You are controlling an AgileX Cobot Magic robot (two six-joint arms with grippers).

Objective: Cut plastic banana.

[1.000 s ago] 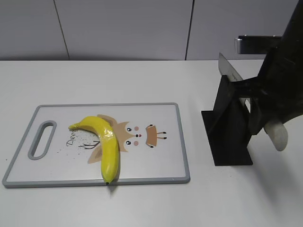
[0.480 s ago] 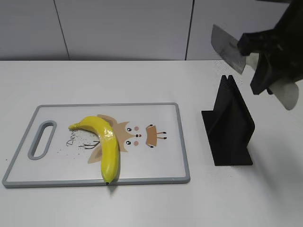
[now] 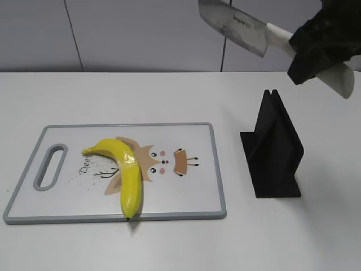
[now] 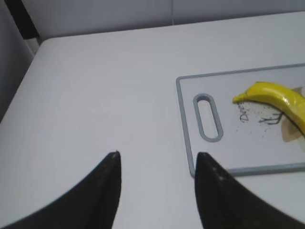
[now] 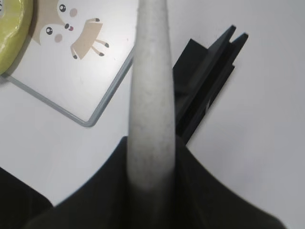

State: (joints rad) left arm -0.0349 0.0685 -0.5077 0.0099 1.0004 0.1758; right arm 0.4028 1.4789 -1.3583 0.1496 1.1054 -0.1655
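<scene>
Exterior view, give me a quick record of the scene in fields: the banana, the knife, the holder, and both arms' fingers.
plastic banana: whole, lying on the cutting board, dark tip toward the board's near edge
knife: held in the air above and behind the knife holder, blade pointing left
knife holder: black, upright, empty, on the table right of the board
right gripper: fingers clamped on the knife's white handle
left gripper: fingers apart, holding nothing, over the table by the board's handle-slot end
cut: not started
</scene>
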